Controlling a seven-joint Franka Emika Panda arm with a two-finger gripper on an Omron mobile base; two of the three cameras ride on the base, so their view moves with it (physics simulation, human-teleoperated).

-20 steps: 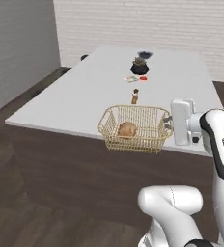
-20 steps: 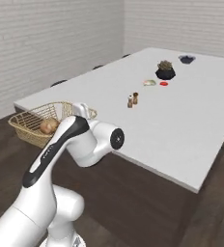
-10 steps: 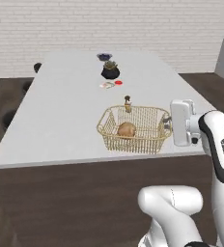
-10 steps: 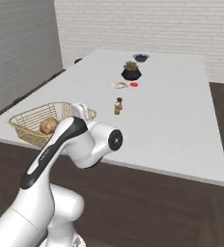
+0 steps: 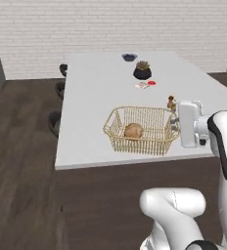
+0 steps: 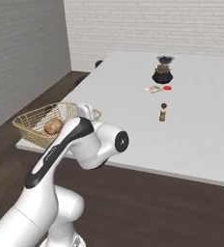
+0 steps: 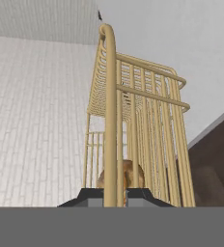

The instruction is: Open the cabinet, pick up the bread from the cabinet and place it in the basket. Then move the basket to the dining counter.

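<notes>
We judge the task nearly done: the bread (image 5: pixel 133 130) already lies in the basket (image 5: pixel 116 120), and the basket is over the near edge of the dining counter (image 5: pixel 96 93), so only the set-down and release look left. Our gripper (image 7: pixel 115 194) is clamped narrow on the basket's rim wire, with the bread just beyond the fingertips inside the mesh.
</notes>
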